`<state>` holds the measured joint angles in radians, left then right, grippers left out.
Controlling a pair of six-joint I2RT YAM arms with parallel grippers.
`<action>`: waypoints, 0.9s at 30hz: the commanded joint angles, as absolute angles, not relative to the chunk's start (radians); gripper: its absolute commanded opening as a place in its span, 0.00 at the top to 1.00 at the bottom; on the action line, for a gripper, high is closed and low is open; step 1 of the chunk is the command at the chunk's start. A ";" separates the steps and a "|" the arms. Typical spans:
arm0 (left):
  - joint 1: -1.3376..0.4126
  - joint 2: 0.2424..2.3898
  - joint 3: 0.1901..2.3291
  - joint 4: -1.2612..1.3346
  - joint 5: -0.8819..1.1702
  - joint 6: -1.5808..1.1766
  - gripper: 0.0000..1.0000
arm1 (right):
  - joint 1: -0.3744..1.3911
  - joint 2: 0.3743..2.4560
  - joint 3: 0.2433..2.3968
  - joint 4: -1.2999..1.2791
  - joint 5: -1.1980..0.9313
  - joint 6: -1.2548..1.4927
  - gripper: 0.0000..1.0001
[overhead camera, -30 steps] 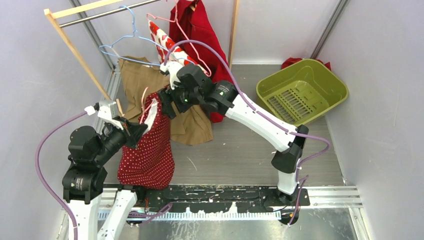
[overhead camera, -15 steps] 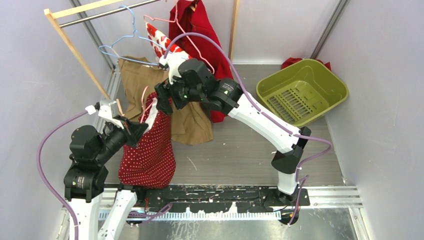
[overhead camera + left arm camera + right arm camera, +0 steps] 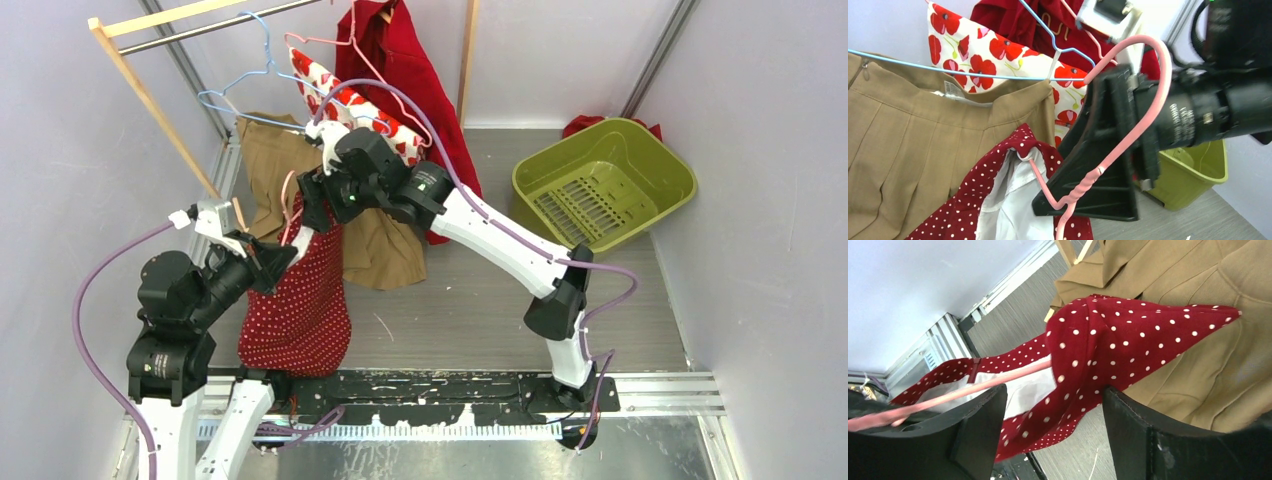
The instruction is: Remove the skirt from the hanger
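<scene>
1. Jaws of right gripper (image 3: 1053, 395) stand wide open, one on each side of the skirt (image 3: 1108, 340) at its waist corner. They hold nothing yet.
2. Left gripper (image 3: 268, 262) is closed tight on the pink hanger (image 3: 998, 382), near its neck.
3. The skirt, red with white dots, hangs from this hanger in front of the left arm, just beside a beige garment (image 3: 380, 250). The hanger's bar goes inside the waist, so the skirt is still on it.
4. Step in hand, as I judge: the right gripper is placed to take the waist while the left one steadies the hanger.
5. Next move calls for closing on the cloth only, not on the pink wire, then pulling the waist off the hanger's end.
</scene>
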<state>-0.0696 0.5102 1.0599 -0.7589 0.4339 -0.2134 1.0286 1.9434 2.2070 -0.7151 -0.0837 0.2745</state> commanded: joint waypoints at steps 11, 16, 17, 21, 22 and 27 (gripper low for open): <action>-0.069 0.475 1.121 -0.710 0.466 -0.215 1.00 | 1.031 1.956 2.260 -0.692 0.037 0.286 0.99; -0.069 0.467 1.098 -0.745 0.449 -0.177 1.00 | 1.001 1.949 2.343 -0.783 0.109 0.151 0.99; -0.069 0.465 1.096 -0.755 0.448 -0.171 1.00 | 0.978 1.944 2.352 -0.789 0.116 0.141 0.99; -0.069 0.456 1.095 -0.802 0.444 -0.148 1.00 | 0.846 1.928 2.353 -0.794 0.100 0.157 0.99; -0.070 0.454 1.098 -0.816 0.444 -0.145 1.00 | 0.815 1.929 2.354 -0.792 0.092 0.163 0.99; -0.069 0.445 1.133 -0.889 0.466 -0.155 1.00 | 0.724 1.963 2.356 -0.772 0.066 0.171 0.99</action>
<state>-0.0696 0.4698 1.0794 -0.8120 0.4377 -0.1715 0.8192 1.9831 2.3131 -0.8143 -0.0162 0.2077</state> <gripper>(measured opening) 0.026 0.055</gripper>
